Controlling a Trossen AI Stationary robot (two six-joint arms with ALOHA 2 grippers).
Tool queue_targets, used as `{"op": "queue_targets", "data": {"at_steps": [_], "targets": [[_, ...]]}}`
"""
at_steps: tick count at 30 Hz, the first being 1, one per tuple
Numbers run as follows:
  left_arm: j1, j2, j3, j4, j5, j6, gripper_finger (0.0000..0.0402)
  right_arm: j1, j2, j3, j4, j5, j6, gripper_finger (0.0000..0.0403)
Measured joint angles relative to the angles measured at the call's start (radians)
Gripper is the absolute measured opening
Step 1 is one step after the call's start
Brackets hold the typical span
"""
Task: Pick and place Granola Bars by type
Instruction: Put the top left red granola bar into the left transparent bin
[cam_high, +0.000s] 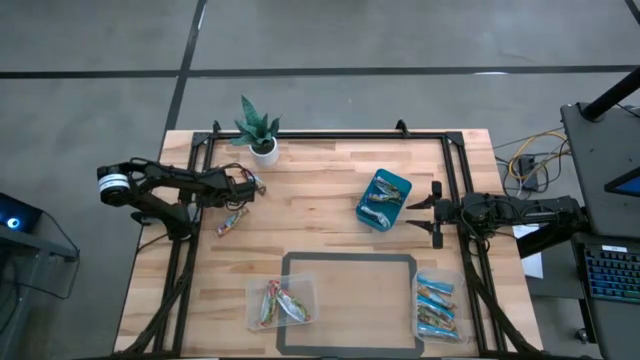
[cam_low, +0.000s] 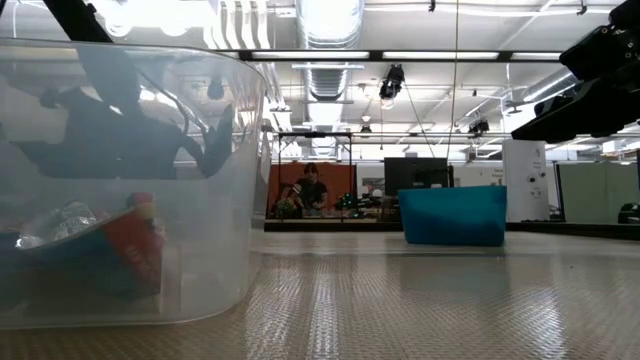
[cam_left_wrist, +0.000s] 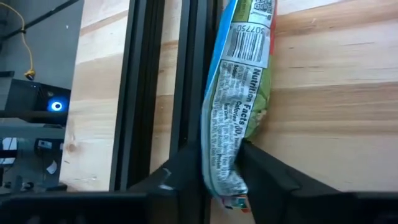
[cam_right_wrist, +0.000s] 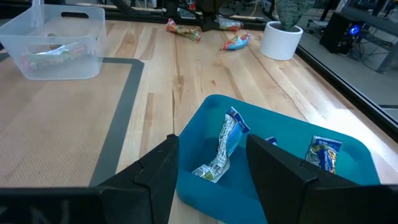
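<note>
A granola bar (cam_left_wrist: 239, 93) with a blue edge and a silvery printed face sits between the fingers of my left gripper (cam_high: 248, 185), near the table's far left; it also shows as the bar (cam_right_wrist: 235, 42). A multicoloured bar (cam_high: 231, 222) lies loose on the wood just nearer. The teal bin (cam_high: 384, 199) holds a few bars (cam_right_wrist: 225, 146). My right gripper (cam_right_wrist: 211, 168) is open beside the bin's right rim, touching nothing. My left gripper pinches the bar's crimped end (cam_left_wrist: 222, 177) between its two fingers (cam_left_wrist: 264, 171), one on each side. The fingers slant down from the table's left. The bar runs straight away from them, and its other end (cam_left_wrist: 249, 18) seems to lie on the wood.
A black frame rail (cam_left_wrist: 186, 74) runs close beside the held bar. A potted plant (cam_high: 262, 140) stands just behind it. Two clear tubs (cam_high: 281, 302) (cam_high: 437, 306) with bars sit at the near edge, either side of a taped rectangle (cam_high: 350, 300). A person (cam_low: 312, 188) sits far behind.
</note>
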Motion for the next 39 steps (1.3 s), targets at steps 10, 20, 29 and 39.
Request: {"op": "queue_targets", "data": {"at_steps": [10, 20, 29, 39], "targets": [[0.0, -0.006, 0.033, 0.009, 0.049, 0.055, 0.0007, 0.0, 0.0, 0.0, 0.0, 0.0, 0.0, 0.0176], [-0.002, -0.047, 0.137, -0.087, 0.108, 0.079, 0.0002, 0.0, 0.0, 0.0, 0.0, 0.0, 0.0, 0.0176], [-0.041, -0.148, 0.284, -0.239, 0.25, 0.089, 0.0001, 0.0, 0.0, 0.0, 0.0, 0.0, 0.0, 0.0176], [-0.184, -0.204, 0.443, -0.357, 0.43, 0.042, 0.0, 0.0, 0.0, 0.0, 0.0, 0.0, 0.0, 0.0176]]}}
